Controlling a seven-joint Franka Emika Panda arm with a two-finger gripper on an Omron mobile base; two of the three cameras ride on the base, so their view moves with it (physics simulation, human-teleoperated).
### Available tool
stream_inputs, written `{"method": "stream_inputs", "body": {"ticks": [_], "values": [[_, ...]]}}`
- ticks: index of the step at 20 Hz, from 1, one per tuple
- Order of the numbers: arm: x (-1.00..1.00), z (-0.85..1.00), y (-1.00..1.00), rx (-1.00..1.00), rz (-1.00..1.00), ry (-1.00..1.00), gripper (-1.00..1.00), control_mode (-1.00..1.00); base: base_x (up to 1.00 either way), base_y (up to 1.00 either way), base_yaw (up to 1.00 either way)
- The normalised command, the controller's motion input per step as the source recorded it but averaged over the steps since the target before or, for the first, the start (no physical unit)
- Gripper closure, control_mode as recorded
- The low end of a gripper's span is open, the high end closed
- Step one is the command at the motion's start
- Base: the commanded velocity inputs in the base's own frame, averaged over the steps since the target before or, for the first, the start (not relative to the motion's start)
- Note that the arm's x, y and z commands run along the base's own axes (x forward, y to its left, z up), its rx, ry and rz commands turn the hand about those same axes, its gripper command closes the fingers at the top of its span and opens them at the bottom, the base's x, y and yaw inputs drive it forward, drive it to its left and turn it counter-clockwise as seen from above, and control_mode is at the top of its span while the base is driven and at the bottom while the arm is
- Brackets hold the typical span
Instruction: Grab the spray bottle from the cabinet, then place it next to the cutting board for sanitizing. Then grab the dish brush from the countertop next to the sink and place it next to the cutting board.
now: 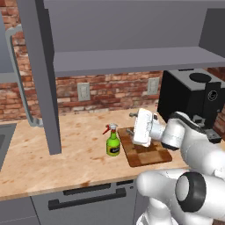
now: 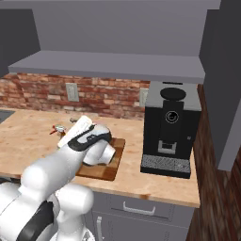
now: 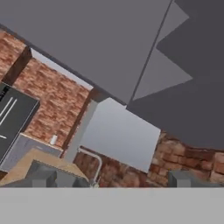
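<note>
Left base view: the spray bottle (image 1: 113, 141) is seen standing upright on the countertop (image 1: 52, 167), just beside the left edge of the cutting board (image 1: 145, 151), with a thin strip of bare counter between them. The board is lying near the front edge of the countertop. The white arm is being held across the board, and its hand (image 1: 145, 127) is hanging above the board's back half, turned up and away from the counter. A black coffee machine (image 1: 193, 99) is standing at the right, close behind the arm. To the left of the bottle, wide open counter is being shown as far as the open cabinet door (image 1: 41, 74), whose silver bar handle (image 1: 19, 74) is facing left. The cabinet (image 1: 132, 59) shelf is hanging overhead, and a corner of the sink (image 1: 3, 138) is being cut off at the left edge.

Right base view: the board (image 2: 110, 162) is largely being covered by the arm, and the bottle's red trigger (image 2: 57, 129) is peeking out beyond it. Free counter is lying between the board and the coffee machine (image 2: 170, 129).

Hand view: the fingertips (image 3: 43, 177) are being shown well apart with nothing between them, pointed at the brick wall (image 3: 52, 96) and the cabinet underside (image 3: 87, 39).
</note>
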Motion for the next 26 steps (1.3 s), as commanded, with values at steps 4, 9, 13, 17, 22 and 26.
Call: {"method": "stream_inputs", "body": {"ticks": [4,9,13,17,22,26], "values": [[-0.55,1.0,-0.15,-0.01,-0.12,-0.01,-1.0,-1.0,0.0,0.0,0.0],[-0.86,1.0,-0.21,-0.03,-0.09,0.16,-1.0,-1.0,0.0,0.0,0.0],[-0.71,1.0,-0.26,-0.04,-0.12,0.4,-1.0,-1.0,0.0,0.0,0.0],[-0.4,0.96,-0.33,-0.08,-0.18,0.67,-1.0,-1.0,0.0,0.0,0.0],[-0.39,0.56,-0.4,-0.06,-0.23,0.75,-1.0,-1.0,0.0,0.0,0.0],[-0.4,-0.02,-0.15,-0.18,-0.26,0.55,-1.0,-1.0,0.0,0.0,0.0]]}}
